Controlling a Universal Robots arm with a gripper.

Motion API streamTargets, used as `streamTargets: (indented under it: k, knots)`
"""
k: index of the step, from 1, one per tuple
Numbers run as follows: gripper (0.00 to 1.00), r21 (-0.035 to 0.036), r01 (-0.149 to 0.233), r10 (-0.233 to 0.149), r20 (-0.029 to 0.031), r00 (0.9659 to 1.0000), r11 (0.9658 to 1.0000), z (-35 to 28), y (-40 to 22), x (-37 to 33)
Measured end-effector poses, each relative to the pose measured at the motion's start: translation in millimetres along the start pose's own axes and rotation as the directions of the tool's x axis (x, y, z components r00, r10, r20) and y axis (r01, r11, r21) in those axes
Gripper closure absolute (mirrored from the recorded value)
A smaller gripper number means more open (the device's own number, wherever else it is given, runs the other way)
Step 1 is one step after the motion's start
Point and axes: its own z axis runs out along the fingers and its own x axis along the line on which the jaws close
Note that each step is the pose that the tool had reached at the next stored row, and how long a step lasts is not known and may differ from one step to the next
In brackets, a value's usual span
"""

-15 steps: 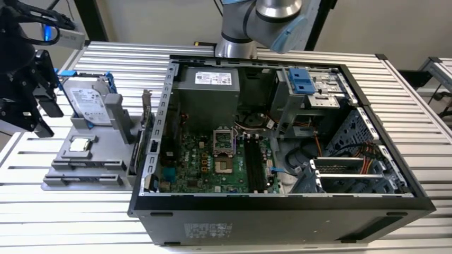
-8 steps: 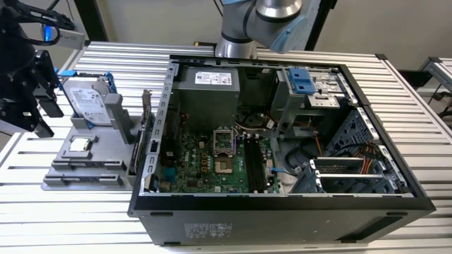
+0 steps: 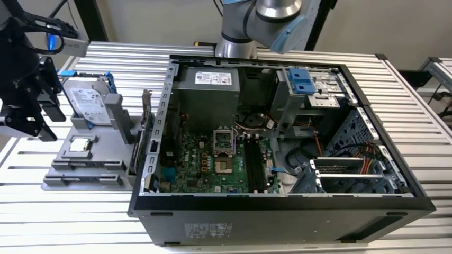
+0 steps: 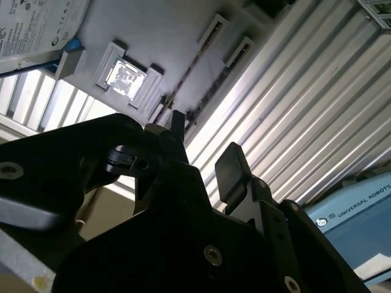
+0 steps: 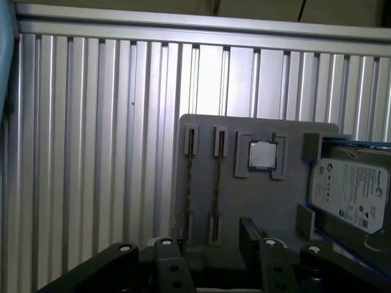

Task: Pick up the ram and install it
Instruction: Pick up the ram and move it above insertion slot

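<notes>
While the pincer (image 5: 211, 247) is hanging released, its two black fingers (image 5: 166, 259) standing apart with nothing between them, the ram (image 5: 189, 183) is sitting on edge in a slot of the gray holder (image 5: 263, 204), not yet lifted. A second stick (image 5: 217, 183) is standing in the holder's neighbouring slot, parallel to the ram and just beside it. In the first wrist view the near ends of both sticks are showing in the gap between the fingers, and the fingers are touching neither. A small square silver processor (image 5: 263, 154) is resting in a recess of the holder just beside the second stick, on the side away from the ram. A silver hard drive (image 5: 349, 192) in a blue-trimmed frame is sitting propped at the holder's far end, beyond the processor. The holder is lying flat on the ribbed metal worktop (image 5: 91, 152). In the exterior view the pincer is hovering above the holder and apart from it, toward the exterior view's left. An open computer case (image 3: 282, 207) is standing just beside the holder on the exterior view's right, its green motherboard (image 3: 201, 159) and long black memory slots (image 3: 258, 161) facing upward. In the second wrist view the fingers are likewise spreading wide, pointing toward the holder's slotted end.
</notes>
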Motion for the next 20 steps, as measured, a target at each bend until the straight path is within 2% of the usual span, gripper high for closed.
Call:
streamTargets:
  k: [20]
  knots:
    - [0.0,0.0,-0.002,0.002,0.0001,1.0,1.0,36.4,-0.1,1.9]
